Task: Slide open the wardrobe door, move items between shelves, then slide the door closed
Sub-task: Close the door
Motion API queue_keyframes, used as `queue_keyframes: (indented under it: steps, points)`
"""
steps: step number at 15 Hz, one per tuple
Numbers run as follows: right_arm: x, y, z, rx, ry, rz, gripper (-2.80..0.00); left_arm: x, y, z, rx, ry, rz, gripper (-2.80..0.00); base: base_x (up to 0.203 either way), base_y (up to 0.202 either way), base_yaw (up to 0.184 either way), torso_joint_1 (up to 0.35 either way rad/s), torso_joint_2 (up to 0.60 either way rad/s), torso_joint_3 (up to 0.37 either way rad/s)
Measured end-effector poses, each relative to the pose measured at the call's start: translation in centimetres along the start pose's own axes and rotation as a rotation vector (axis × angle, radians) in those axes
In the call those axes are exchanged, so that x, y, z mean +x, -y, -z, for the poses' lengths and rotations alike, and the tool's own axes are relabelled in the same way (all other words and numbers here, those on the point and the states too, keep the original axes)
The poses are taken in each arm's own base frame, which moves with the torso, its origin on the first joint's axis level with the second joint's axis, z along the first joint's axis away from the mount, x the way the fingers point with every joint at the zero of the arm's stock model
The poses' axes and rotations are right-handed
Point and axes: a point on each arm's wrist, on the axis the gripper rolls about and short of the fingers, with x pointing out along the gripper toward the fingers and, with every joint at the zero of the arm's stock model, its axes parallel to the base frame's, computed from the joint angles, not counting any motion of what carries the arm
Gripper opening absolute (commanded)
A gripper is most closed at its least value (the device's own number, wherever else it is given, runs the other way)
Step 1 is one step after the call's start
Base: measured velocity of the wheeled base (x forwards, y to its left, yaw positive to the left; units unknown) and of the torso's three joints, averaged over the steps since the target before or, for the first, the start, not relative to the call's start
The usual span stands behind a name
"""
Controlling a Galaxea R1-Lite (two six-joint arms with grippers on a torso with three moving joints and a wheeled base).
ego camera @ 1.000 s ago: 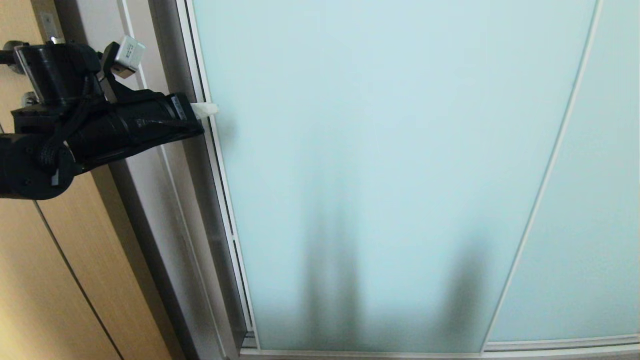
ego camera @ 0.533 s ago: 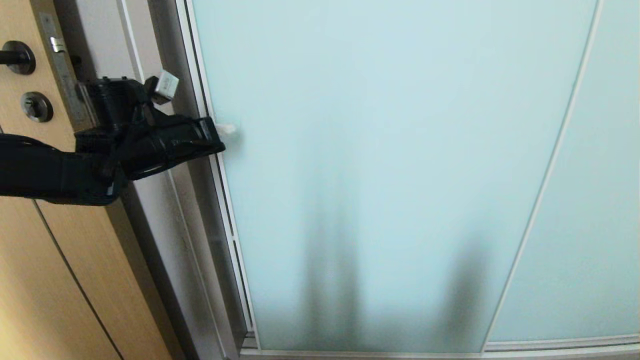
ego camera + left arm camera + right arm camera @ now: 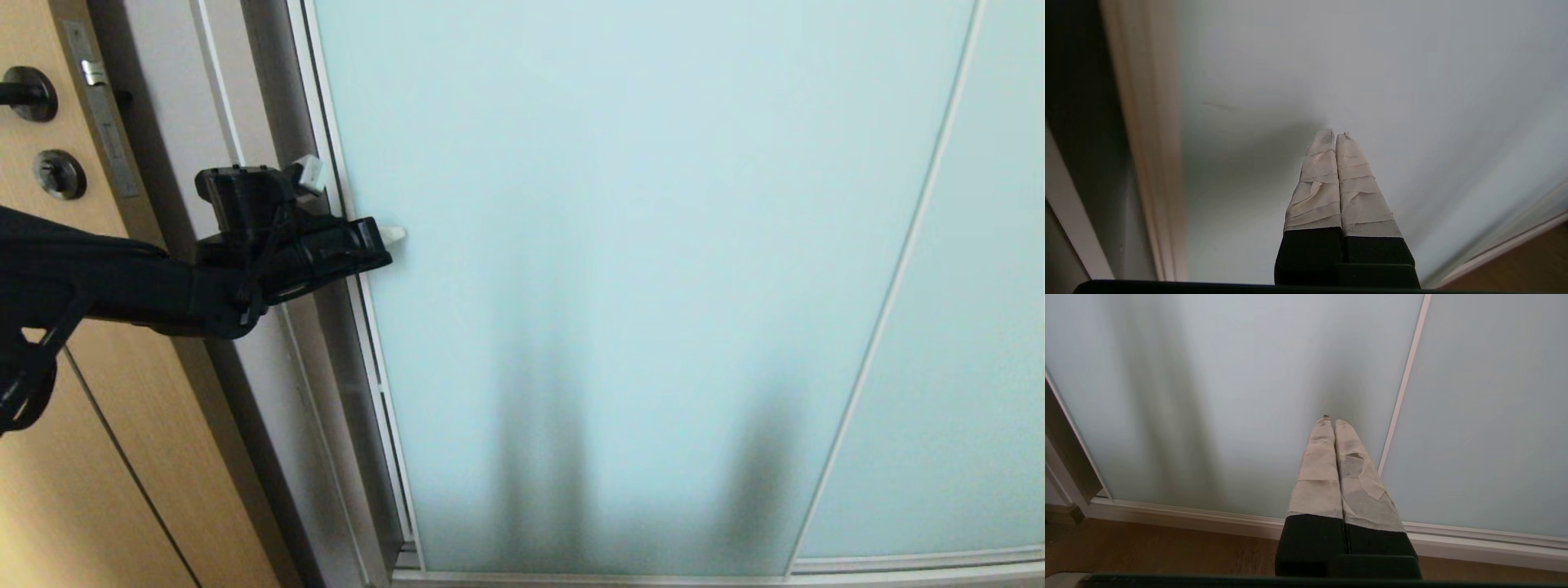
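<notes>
L gripper [image 3: 393, 235], tape-wrapped fingers [image 3: 1327, 179] pressed together w/ nothing between, reaches in from 9 o'clock of the head view, tips at or just off the frosted aqua sliding wardrobe door [image 3: 620, 245] right beside its thin white-silver frame edge [image 3: 359, 269]; contact can't be told. R gripper [image 3: 1334, 422], fingers also pressed together and empty, shows only in its wrist view, pointing at the same glass near the bottom rail [image 3: 1208, 517] and wood floor [image 3: 1147, 551]. Door is fully across the wardrobe, so shelves and contents are hidden; tan wood door [image 3: 49, 457] w/ black knob [image 3: 24, 94] sits at 9–10 o'clock.
</notes>
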Motion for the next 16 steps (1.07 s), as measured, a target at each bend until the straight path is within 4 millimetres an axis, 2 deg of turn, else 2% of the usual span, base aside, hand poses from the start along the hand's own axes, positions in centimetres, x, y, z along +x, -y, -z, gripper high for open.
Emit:
queue_keyframes:
  steps: [3, 16]
  points:
    - [0.0, 0.0, 0.0, 0.000, 0.000, 0.000, -2.80, 0.2, -0.6, -0.2, 0.003, 0.009, -0.010, -2.80, 0.000, 0.000, 0.000, 0.000, 0.00, 0.000]
    - [0.0, 0.0, 0.0, 0.000, 0.000, 0.000, -2.80, -0.9, -3.1, -1.5, 0.021, 0.045, -0.080, -2.80, 0.000, 0.000, 0.000, 0.000, 0.00, 0.000]
